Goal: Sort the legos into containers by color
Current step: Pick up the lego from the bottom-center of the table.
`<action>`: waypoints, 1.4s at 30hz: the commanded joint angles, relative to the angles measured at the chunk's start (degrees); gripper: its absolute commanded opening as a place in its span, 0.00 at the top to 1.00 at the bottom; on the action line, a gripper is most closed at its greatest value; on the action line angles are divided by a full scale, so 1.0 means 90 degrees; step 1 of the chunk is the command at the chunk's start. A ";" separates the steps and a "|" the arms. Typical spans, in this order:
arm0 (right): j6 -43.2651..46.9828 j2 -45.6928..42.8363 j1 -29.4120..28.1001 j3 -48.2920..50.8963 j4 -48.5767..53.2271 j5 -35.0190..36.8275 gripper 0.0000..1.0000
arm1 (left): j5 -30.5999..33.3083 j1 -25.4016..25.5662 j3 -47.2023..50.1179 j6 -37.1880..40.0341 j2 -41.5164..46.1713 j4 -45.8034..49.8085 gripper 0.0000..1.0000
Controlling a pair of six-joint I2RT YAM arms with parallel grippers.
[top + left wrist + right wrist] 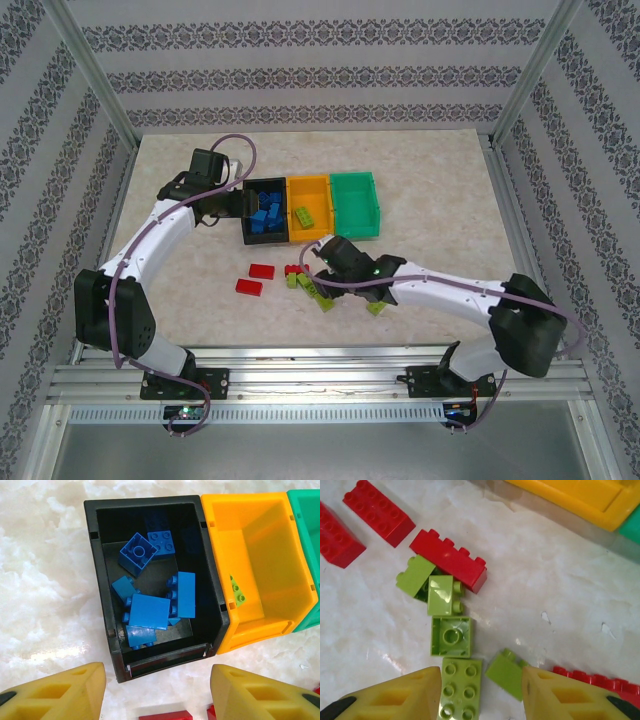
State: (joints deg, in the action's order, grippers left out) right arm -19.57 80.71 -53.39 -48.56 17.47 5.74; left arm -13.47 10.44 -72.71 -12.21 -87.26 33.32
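Legos come in three colors, all small glossy studded bricks. Blue legos (pixel 150 611), six or seven of them, are piled in the black bin (pixel 100 580). Some sit studs up, some lie on their sides, and one shows its hollow underside. One lime lego (pixel 236 590) lies studs up in the orange bin (pixel 250 530), against the wall next to the black bin. The green bin (pixel 307 540) closes the row. The three bins touch side by side, running black, orange, green from left to right in the top view.

Loose bricks lie on the table (pixel 450 200) in front of the bins. The red legos (pixel 379 512) include two 2x4 bricks lying apart at the left. A longer red brick (pixel 449 560) rests against a clump of lime legos (pixel 441 595), and another red one sits at the right edge of the right wrist view. The lime ones are mixed: two on their sides, one square brick with its hollow side up, one 2x3 brick (pixel 460 690) studs up, and one tilted beside it.

The right gripper (pixel 482 692) is low over the clump with its fingers apart. The 2x3 brick lies between them, close against one finger, with a gap to the other, so it is not clamped. The left gripper (pixel 157 690) hangs by the left wall of the black bin. Its fingers are apart with nothing between them, and red brick edges show below.
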 commanded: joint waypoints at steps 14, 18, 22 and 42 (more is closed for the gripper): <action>-0.1226 -0.1544 -0.0509 0.1690 -0.0549 0.0316 0.54 | 0.0001 0.0032 0.0004 0.0131 -0.0106 -0.0134 0.42; -0.1312 -0.1402 -0.0562 0.1721 -0.0673 0.0325 0.54 | -0.0005 0.0037 0.0005 0.0136 -0.0111 -0.0123 0.42; -0.1300 -0.1059 -0.0790 0.1621 -0.0811 0.0443 0.53 | -0.0064 0.0042 -0.0017 0.0136 -0.0157 -0.0082 0.42; -0.1058 0.1114 -0.1020 0.0450 -0.0666 0.0920 0.50 | -0.0076 0.0051 -0.0046 0.0145 -0.0165 -0.0074 0.42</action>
State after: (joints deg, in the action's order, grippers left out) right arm -29.87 88.36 -62.13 -42.76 10.37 11.79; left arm -13.45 10.46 -72.71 -11.94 -88.40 33.34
